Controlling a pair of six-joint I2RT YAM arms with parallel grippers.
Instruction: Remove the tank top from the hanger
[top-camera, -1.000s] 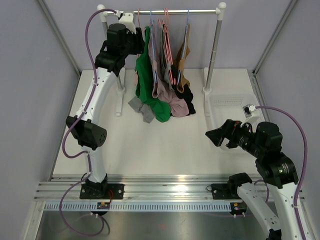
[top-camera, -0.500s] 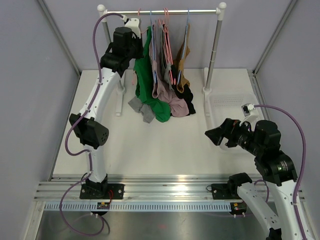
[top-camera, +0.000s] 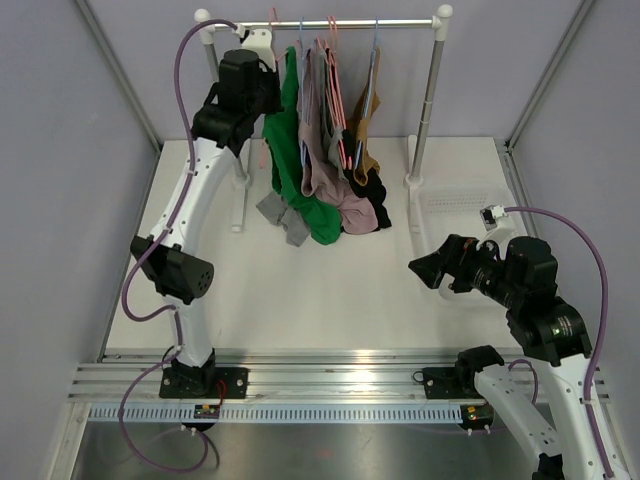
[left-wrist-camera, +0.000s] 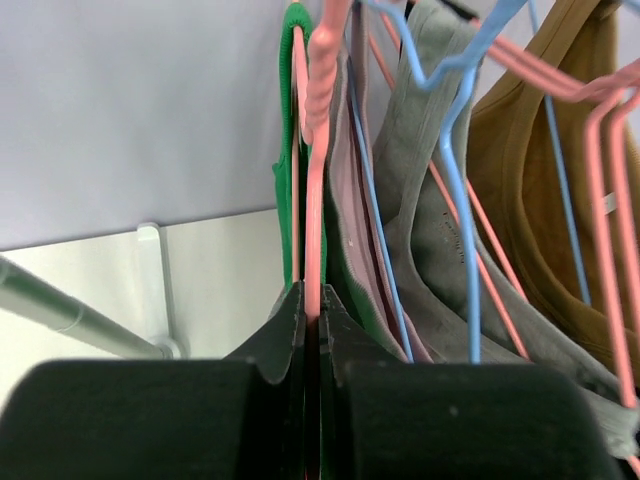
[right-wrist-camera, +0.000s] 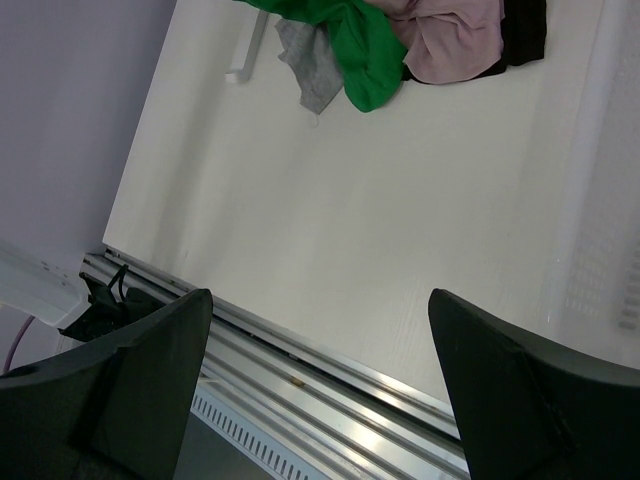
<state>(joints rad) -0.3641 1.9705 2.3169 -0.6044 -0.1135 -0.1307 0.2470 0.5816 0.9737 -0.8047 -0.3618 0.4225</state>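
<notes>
The green tank top (top-camera: 290, 150) hangs leftmost on the rail (top-camera: 340, 23), on a pink hanger (left-wrist-camera: 313, 200). High at the rail's left end, my left gripper (top-camera: 268, 85) is shut on that hanger. In the left wrist view its wire runs straight between the closed fingertips of the left gripper (left-wrist-camera: 312, 300), with the green tank top (left-wrist-camera: 290, 120) just behind. My right gripper (top-camera: 420, 270) hovers high over the table at the right, open and holding nothing. The right wrist view shows the right gripper (right-wrist-camera: 318, 296) wide apart above bare table.
Further tops hang to the right on pink and blue hangers: mauve (top-camera: 325, 150), grey-green (left-wrist-camera: 420, 200) and brown (top-camera: 365, 130), their hems bunched on the table. A white basket (top-camera: 465, 205) sits at the right by the rack post (top-camera: 428, 100). The metal front rail (right-wrist-camera: 330, 385) lies below my right gripper.
My left gripper has closed on the pink hanger and shifted slightly left, tugging the green top with it. The right arm has barely moved.
</notes>
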